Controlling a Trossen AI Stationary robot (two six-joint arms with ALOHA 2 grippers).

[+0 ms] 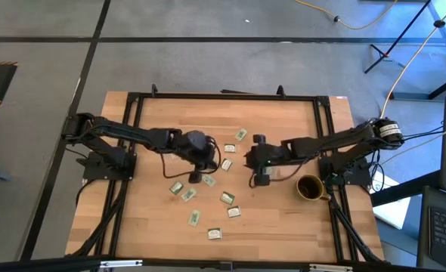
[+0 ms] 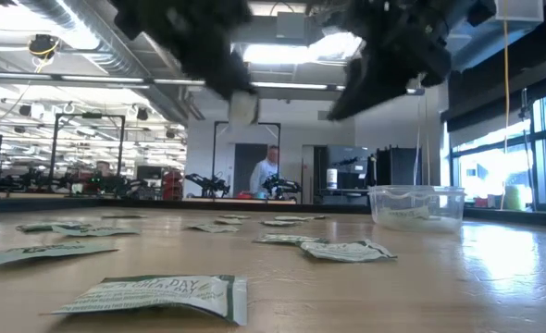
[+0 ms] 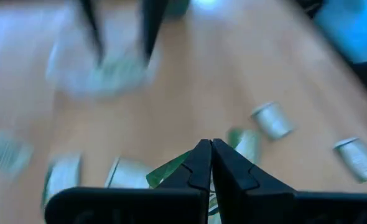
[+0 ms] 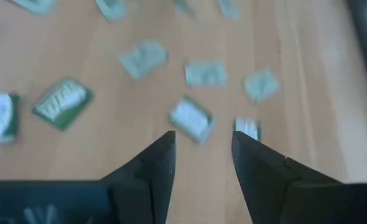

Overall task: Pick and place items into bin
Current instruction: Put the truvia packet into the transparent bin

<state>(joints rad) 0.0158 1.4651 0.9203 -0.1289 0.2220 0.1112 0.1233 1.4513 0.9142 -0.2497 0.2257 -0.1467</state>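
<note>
Several pale green and white packets (image 1: 227,198) lie flat across the wooden table, also seen in the low view (image 2: 157,294) and the right wrist view (image 4: 62,101). The clear bin (image 2: 416,205) stands on the table's right part, next to the right arm (image 1: 283,174), with packets inside it (image 3: 102,74). My left gripper (image 1: 196,175) hangs above the table's middle, shut on one packet (image 3: 171,169). My right gripper (image 1: 259,178) hovers open above loose packets (image 4: 191,119), beside the bin, touching nothing. My left gripper (image 3: 208,155) pinches a green and white packet between its two shut fingertips. One green corner (image 3: 171,169) sticks out beside the fingers. The packet is lifted clear of the table and shows as a pale piece under the fingers (image 2: 243,108).
A mustard yellow mug (image 1: 310,187) stands near the table's right edge, just past the bin. A black frame (image 1: 223,97) borders the tabletop. Bare wood lies along the far side and the near right corner. A person (image 2: 266,174) stands far off in the room behind.
</note>
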